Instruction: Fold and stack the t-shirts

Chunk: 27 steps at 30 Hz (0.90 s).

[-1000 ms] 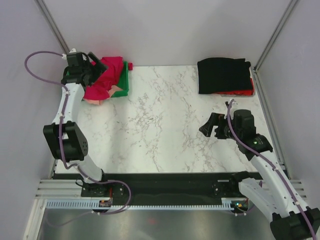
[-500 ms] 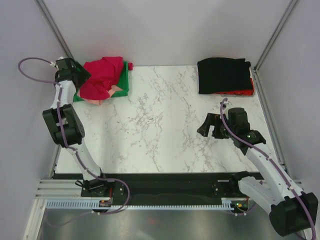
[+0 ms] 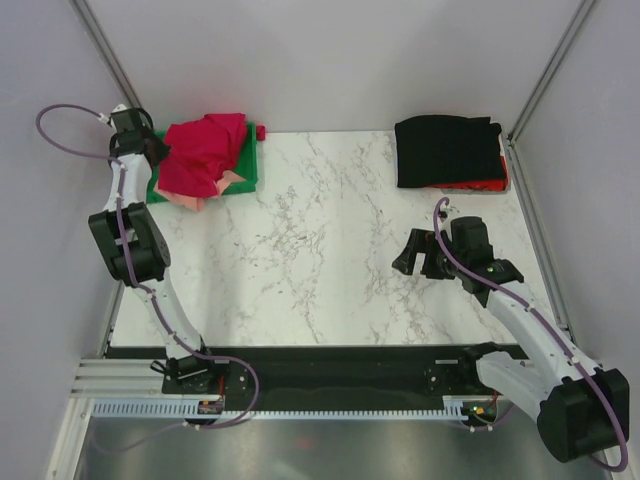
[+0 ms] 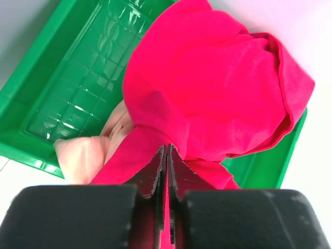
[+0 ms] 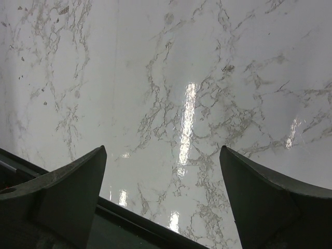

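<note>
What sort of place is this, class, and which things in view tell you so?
Probably a robotics lab test cell: a marble-patterned table boxed in by plain panels, a left arm and right arm bolted at its edge, and a green tray holding a crimson t-shirt.

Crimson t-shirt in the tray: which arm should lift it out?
Left. The left gripper is pinched on the crimson t-shirt at the green tray; the right gripper hangs open over the table, far off.
</note>
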Each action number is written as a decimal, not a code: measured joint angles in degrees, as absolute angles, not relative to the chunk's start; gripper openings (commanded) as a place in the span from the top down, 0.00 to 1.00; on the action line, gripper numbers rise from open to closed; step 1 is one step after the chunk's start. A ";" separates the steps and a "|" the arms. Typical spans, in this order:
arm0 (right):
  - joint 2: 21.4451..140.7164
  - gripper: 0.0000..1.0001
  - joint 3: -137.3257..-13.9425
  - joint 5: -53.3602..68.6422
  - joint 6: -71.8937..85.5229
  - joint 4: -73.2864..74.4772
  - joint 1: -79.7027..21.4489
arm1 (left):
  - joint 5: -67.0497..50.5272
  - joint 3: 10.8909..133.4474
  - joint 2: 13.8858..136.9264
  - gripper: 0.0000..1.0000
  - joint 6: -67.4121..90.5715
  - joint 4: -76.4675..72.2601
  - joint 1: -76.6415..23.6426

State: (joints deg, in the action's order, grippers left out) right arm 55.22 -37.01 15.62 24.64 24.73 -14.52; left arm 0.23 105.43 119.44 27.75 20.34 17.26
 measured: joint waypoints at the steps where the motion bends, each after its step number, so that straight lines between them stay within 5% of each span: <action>1: 55.22 0.02 -36.95 15.64 24.64 24.60 -14.52 | 0.30 105.56 119.44 0.98 27.57 20.25 17.19; 7: 55.22 0.02 -36.88 15.62 24.64 24.03 -14.52 | 0.30 106.63 119.42 0.98 27.46 20.45 15.92; 10: 55.22 0.02 -36.88 15.64 24.64 23.97 -14.52 | 1.23 106.94 119.26 0.72 27.27 20.62 14.90; 11: 55.22 0.02 -36.88 15.68 24.64 23.97 -14.52 | 1.78 106.94 119.11 0.52 26.96 20.93 14.61; 14: 55.18 0.02 -36.88 15.86 24.64 23.97 -14.52 | 4.25 106.98 118.98 0.41 26.04 21.28 14.00; 27: 55.11 0.02 -36.86 16.53 24.62 23.70 -14.52 | 9.58 108.84 119.96 0.55 24.69 23.99 14.33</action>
State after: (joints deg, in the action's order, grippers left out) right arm 55.11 -36.86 16.53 24.62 23.70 -14.52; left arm 9.58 108.84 119.96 24.69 23.99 14.33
